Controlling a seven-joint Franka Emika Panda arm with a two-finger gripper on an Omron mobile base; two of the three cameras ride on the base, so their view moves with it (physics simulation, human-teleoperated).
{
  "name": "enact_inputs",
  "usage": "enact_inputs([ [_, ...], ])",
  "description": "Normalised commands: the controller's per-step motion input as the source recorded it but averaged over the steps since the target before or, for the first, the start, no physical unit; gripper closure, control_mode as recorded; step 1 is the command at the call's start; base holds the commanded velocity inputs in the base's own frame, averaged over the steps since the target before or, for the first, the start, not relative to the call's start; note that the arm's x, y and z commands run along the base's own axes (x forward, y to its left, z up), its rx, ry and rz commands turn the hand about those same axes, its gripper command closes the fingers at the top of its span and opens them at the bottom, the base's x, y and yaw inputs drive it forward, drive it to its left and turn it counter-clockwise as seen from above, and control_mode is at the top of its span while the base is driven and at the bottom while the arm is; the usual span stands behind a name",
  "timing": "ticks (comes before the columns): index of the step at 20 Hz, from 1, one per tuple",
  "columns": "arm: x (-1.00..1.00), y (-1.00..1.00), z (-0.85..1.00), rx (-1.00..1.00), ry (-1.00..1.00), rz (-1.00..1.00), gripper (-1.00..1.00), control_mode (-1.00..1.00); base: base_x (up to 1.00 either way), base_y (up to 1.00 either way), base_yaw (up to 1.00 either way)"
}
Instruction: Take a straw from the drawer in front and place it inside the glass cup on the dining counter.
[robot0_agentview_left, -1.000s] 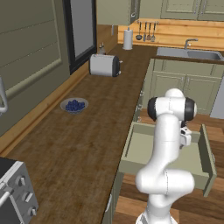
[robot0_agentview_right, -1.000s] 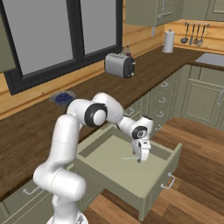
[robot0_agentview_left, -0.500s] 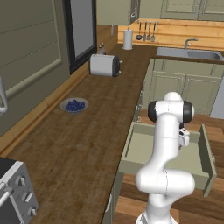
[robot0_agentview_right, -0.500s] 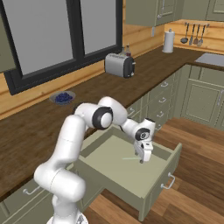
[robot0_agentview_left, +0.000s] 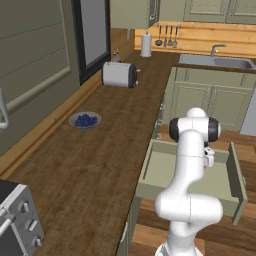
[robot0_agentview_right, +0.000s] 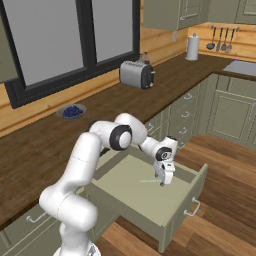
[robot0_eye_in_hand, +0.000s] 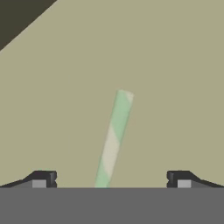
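Observation:
The sage-green drawer (robot0_agentview_right: 196, 191) stands pulled out under the worktop, also seen from the other side as the drawer (robot0_agentview_left: 159, 170). On its pale floor lies the straw (robot0_agentview_right: 148, 180), thin and pale. My gripper (robot0_agentview_right: 162, 183) points down into the drawer just at the straw's right end. In the hand view the straw (robot0_eye_in_hand: 114, 133) shows faint green and white stripes and runs up from between the fingertips (robot0_eye_in_hand: 43, 178), which stand wide apart on either side of it without touching. The gripper (robot0_eye_in_hand: 111, 179) is open. The glass cup and the dining counter are out of view.
A dark wood worktop (robot0_agentview_left: 85, 165) runs along the left with a toaster (robot0_agentview_left: 119, 74), a bowl of blueberries (robot0_agentview_left: 85, 120) and a paper towel roll (robot0_agentview_left: 146, 45). A sink (robot0_agentview_left: 215, 61) sits at the far right. The drawer's walls close in around the hand.
The hand has sunk a little lower into the drawer and shifted slightly toward its far side. The jaws have stayed open and the straw has not moved.

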Motion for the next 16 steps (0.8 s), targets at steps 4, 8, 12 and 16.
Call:
enact_inputs([
  [4, 0.13, 0.0, -0.16, 0.0, 0.0, 0.0, -1.0, -1.0, 0.0, 0.0, 0.0],
  [8, 0.09, 0.0, -0.21, 0.0, 0.0, 0.0, -1.0, -1.0, 0.0, 0.0, 0.0],
  [12, -0.02, 0.0, -0.3, 0.0, -0.04, 0.0, -1.0, -1.0, 0.0, 0.0, 0.0],
  [16, -0.16, 0.0, -0.41, 0.0, -0.16, 0.0, -1.0, -1.0, 0.0, 0.0, 0.0],
])
